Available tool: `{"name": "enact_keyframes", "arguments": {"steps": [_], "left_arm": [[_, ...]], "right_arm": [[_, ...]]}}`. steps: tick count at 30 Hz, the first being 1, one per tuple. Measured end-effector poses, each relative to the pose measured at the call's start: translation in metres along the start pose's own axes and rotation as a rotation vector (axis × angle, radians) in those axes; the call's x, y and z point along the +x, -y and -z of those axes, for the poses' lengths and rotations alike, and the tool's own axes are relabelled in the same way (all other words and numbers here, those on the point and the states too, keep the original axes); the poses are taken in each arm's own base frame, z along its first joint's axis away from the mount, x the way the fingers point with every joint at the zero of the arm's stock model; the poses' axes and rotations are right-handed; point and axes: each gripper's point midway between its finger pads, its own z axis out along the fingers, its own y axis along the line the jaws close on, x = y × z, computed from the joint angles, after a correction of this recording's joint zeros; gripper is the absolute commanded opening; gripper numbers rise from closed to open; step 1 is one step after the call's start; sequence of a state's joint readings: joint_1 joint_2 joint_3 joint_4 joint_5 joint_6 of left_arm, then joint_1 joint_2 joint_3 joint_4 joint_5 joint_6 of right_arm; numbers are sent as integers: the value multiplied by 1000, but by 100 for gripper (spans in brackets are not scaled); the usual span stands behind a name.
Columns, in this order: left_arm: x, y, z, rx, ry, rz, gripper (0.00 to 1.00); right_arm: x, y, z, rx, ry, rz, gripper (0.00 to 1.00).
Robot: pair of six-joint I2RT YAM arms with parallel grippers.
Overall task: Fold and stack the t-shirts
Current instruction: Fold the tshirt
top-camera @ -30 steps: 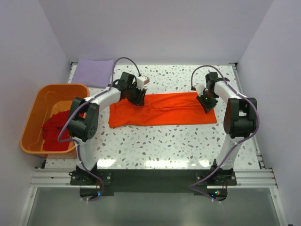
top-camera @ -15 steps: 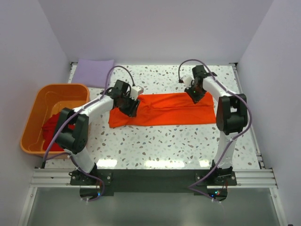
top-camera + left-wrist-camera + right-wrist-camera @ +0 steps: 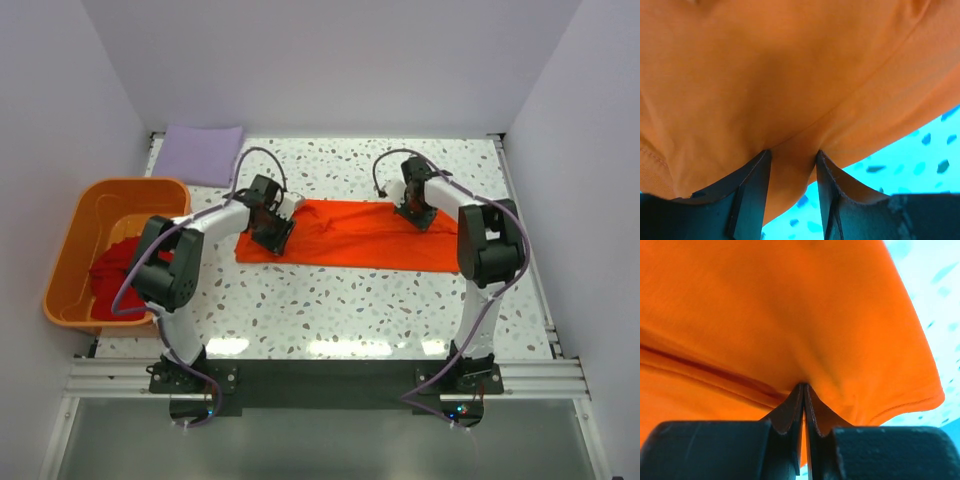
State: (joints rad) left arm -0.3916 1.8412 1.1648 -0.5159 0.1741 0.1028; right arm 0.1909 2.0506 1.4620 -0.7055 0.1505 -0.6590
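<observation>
The bright orange t-shirt [image 3: 350, 235] lies as a long folded strip across the middle of the table. My left gripper [image 3: 272, 225] is at its left end, with its jaws part open over the orange cloth [image 3: 790, 75]. My right gripper [image 3: 420, 208] is at the strip's far edge, right of centre, shut tight [image 3: 804, 386] on the orange cloth [image 3: 790, 305]. The darker red t-shirt [image 3: 120, 275] lies crumpled in the tub. The pale lavender t-shirt [image 3: 203, 153] lies folded at the far left corner.
The rigid orange plastic tub [image 3: 70, 240] stands off the table's left edge. The speckled tabletop [image 3: 350, 310] runs between the shirt and the arm bases. White walls close in the back and both sides.
My right gripper has moved left along the shirt's far edge, away from its right end. My left gripper has shifted slightly left and nearer. The orange strip now lies slightly skewed.
</observation>
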Motion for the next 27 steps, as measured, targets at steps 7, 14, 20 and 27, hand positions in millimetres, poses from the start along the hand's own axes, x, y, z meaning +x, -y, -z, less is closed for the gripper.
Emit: {"name": "enact_keyframes", "arguments": {"steps": [7, 14, 20, 27], "left_arm": [[-71, -37, -22, -10, 61, -67, 53], [-152, -76, -34, 35, 209, -136, 57], [-172, -91, -2, 61, 304, -72, 57], [-171, -150, 28, 10, 337, 36, 56]], "right_arm": [[58, -45, 18, -87, -78, 46, 10], [80, -93, 60, -276, -50, 38, 11], [58, -86, 98, -281, 61, 11, 13], [50, -120, 104, -380, 72, 42, 13]]}}
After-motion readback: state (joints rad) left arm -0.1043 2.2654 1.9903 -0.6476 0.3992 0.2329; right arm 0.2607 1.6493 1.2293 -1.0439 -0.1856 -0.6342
